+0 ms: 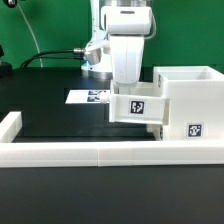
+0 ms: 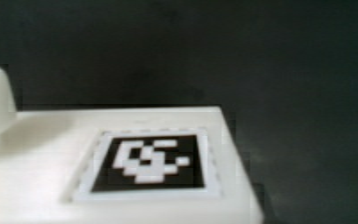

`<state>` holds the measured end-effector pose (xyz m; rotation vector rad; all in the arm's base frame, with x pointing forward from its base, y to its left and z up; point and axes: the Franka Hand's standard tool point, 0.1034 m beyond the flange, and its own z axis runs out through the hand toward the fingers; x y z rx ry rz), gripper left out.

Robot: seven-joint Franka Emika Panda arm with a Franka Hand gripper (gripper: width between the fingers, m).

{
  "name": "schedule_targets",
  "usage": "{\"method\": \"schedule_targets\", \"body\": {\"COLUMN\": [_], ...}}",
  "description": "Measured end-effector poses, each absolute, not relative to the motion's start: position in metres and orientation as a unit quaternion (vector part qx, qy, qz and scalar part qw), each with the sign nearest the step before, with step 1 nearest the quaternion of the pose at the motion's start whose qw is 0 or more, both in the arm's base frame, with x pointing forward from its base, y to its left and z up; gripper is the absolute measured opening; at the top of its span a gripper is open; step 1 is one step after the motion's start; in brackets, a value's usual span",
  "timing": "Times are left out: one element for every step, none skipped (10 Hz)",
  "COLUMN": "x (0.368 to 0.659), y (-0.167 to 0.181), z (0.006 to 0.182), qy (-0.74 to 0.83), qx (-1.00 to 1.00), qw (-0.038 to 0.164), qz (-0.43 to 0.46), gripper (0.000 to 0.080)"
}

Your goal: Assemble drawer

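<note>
White Franka Panda arm

The arm (image 1: 128,45) has a glossy white rounded shell with a grey band near its top; a black cable (image 1: 45,52) trails behind it.

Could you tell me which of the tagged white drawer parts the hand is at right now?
The small tray directly under the hand, left of the tall shell in the exterior view.

You see smooth white plastic on the drawer shell (image 1: 187,102) and tray (image 1: 137,107), a matt black mat (image 1: 60,120), and a glossy white gripper (image 1: 128,52) housing.
</note>
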<state>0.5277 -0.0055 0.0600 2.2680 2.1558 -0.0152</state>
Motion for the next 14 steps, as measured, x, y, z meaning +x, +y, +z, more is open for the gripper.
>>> {"method": "schedule_targets", "body": {"x": [0.527, 0.526, 0.526, 0.526, 0.528, 0.529, 0.529, 0.529, 0.529, 0.529, 0.529, 0.529, 0.529, 0.529], "y": [-0.005, -0.004, -0.001, -0.001, 0.000, 0.003, 0.004, 0.004, 0.004, 0.004, 0.004, 0.006, 0.010, 0.013], "z": [0.059, 0.059, 0.058, 0.059, 0.060, 0.060, 0.060, 0.059, 0.059, 0.059, 0.059, 0.059, 0.059, 0.059], "qy": [0.689, 0.690, 0.692, 0.692, 0.691, 0.691, 0.691, 0.687, 0.687, 0.687, 0.687, 0.689, 0.694, 0.697], "qx": [0.725, 0.724, 0.722, 0.722, 0.723, 0.723, 0.723, 0.727, 0.727, 0.727, 0.727, 0.725, 0.720, 0.717], "qw": [0.006, 0.005, 0.005, 0.005, 0.006, 0.006, 0.006, 0.006, 0.006, 0.006, 0.006, 0.006, 0.006, 0.007], "qz": [-0.005, -0.005, -0.005, -0.006, -0.005, -0.004, -0.004, -0.003, -0.003, -0.003, -0.003, -0.003, -0.004, -0.004], "gripper": [0.0042, 0.0042, 0.0042, 0.0042, 0.0042, 0.0042, 0.0042, 0.0042, 0.0042, 0.0042, 0.0042, 0.0042, 0.0042, 0.0042]}}
